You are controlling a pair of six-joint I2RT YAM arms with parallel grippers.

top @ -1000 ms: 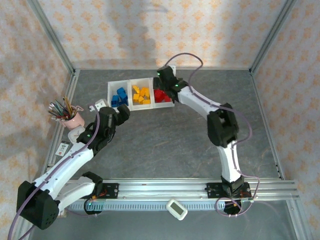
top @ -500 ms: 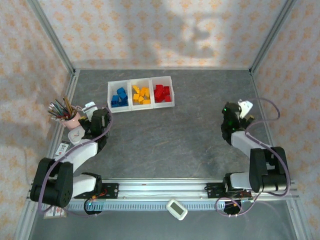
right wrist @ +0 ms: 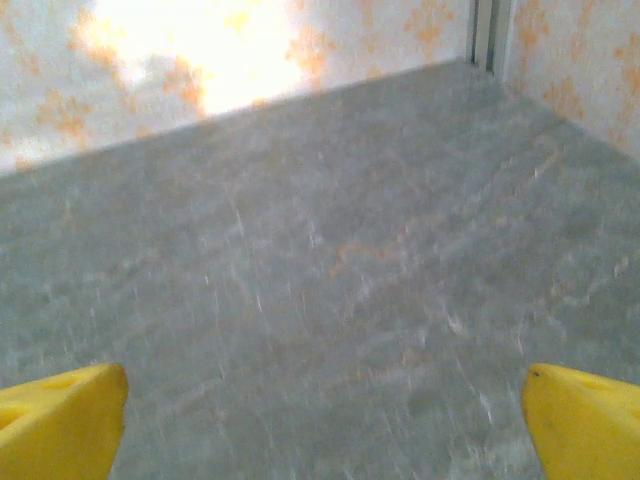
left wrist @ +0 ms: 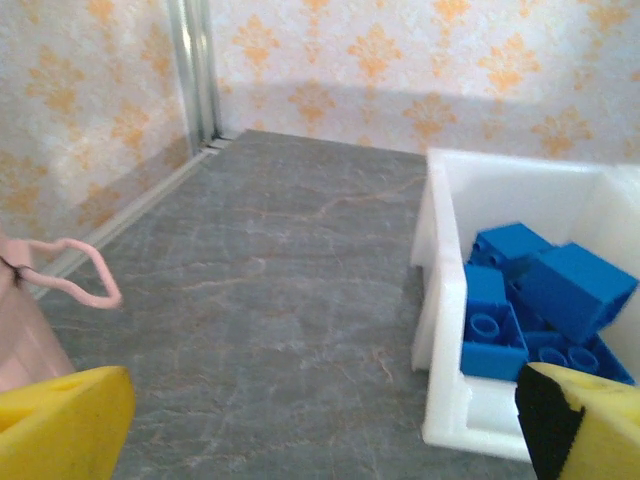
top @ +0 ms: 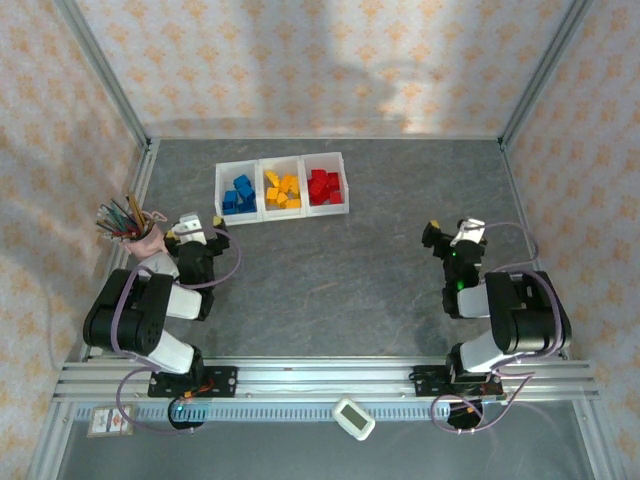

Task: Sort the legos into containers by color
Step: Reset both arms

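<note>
Resting folded, left tool [top: 197,228] and right tool [top: 450,232] both apart, empty, legos [top: 283,189] color-sorted in 3 containers [top: 218,195].

Seen from above, the light is soft and even across the grey marbled surface [top: 350,270]. Faint grey shadow patches lie on the orange-patterned wallpaper wall [top: 300,70] at the back, with a paler glow right of its middle. The left wrist view is crisp on the blue studded plastic bricks [left wrist: 545,290] and their white translucent bin [left wrist: 440,260], while the yellow fingertips [left wrist: 60,425] of the left claw [left wrist: 325,435] are out of focus. The right wrist view is smeared throughout, and glare burns out the wall at upper left, above the right claw [right wrist: 320,420].
</note>
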